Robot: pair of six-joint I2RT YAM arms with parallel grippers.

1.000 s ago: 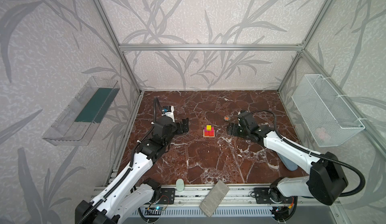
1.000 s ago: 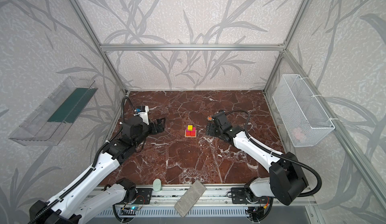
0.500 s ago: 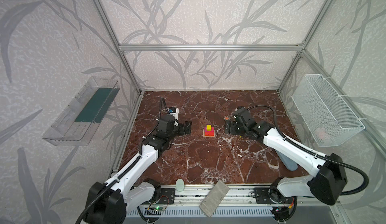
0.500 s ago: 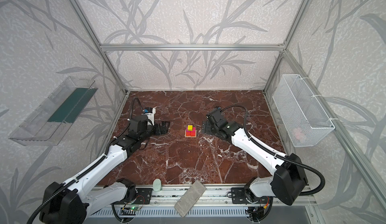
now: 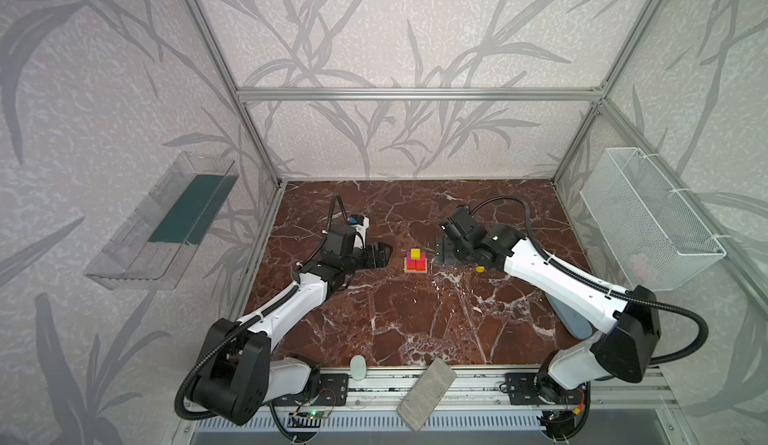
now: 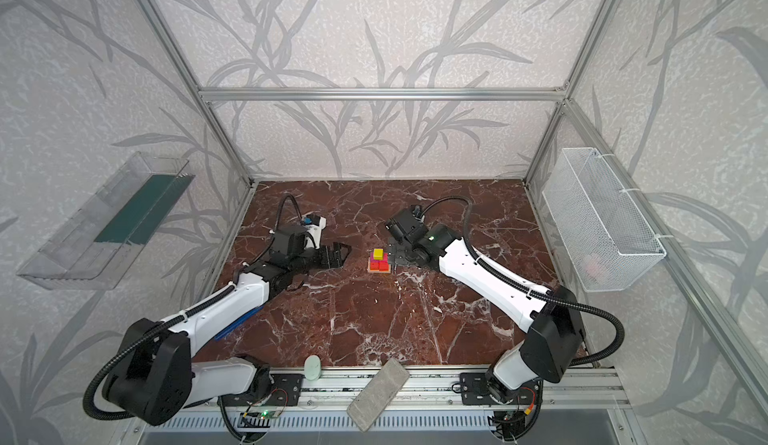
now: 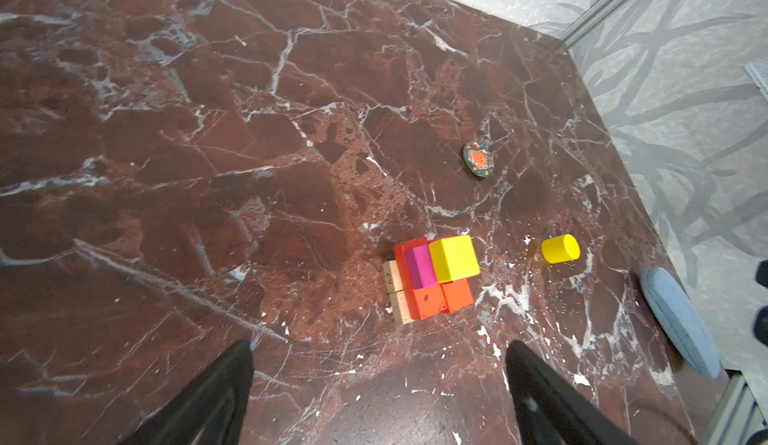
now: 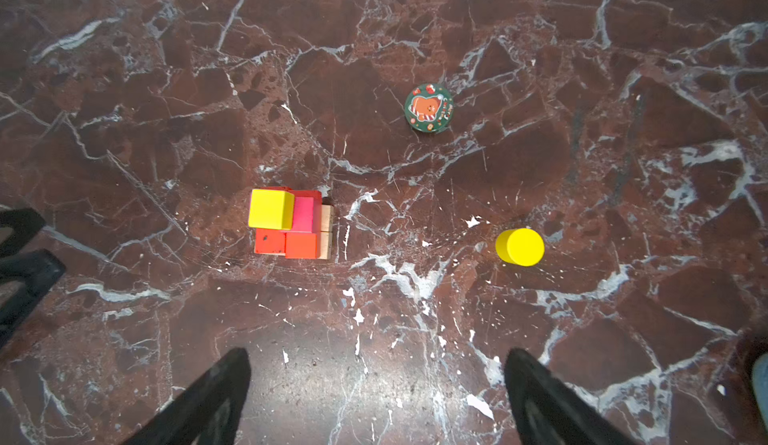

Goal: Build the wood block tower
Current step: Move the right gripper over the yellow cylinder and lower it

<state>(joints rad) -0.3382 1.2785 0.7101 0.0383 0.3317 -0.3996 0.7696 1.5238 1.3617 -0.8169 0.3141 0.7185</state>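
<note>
Right wrist view: counter carries the tower, built up to the yellow cube; yellow cylinder sits loose near it, apart. Both wide, empty: right hand, left hand. Use the right one: centre over the cylinder, grip low, set it gently on the yellow cube.

This is a robotics lab test cell, not a lived-in room: aluminium frame bars box in a marble-patterned tabletop, and leaf-print wallpaper panels serve as walls. Two white-and-black robot arms, the left arm and the right arm, are mounted on a slotted metal rail along the front edge, with bare cables and a small lit circuit board exposed beneath. A wire basket and a clear plastic tray hang on the side walls.
</note>
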